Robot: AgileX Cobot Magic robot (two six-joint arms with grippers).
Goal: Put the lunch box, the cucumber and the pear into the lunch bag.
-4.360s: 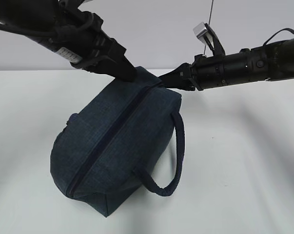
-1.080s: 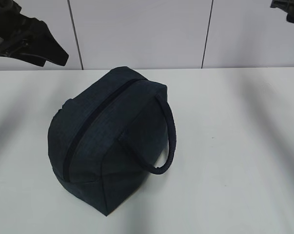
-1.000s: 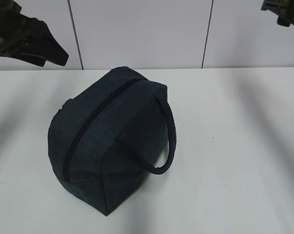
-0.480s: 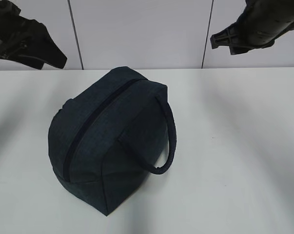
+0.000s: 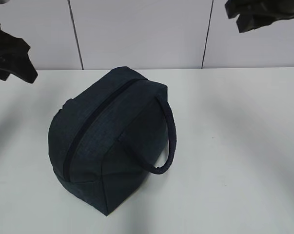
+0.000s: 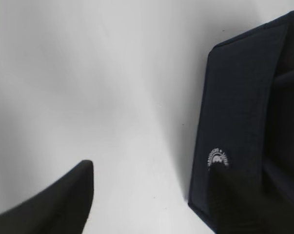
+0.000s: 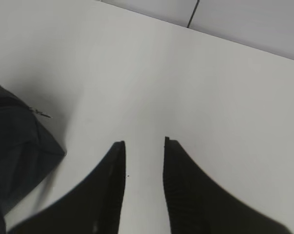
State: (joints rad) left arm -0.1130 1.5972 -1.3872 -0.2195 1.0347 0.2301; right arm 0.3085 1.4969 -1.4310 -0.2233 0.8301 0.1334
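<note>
The left gripper (image 5: 12,61) hangs high at the left, fingers apart and empty. The lunch bag (image 5: 107,141) sits zipped on the table (image 5: 244,146) between the arms, its zipper running from near-left to far-right. The right gripper (image 7: 143,165), narrowly parted, holds nothing and is farther off.

lunch bag (image 5: 103,146): dark navy | table (image 5: 234,146): white | fingers (image 7: 186,195): black

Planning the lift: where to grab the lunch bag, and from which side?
Take the padded loop handle on the lunch bag, coming from the right. It arcs clear of the bag's side with an open gap beneath, so a hand's fingers can likely close around it.
</note>
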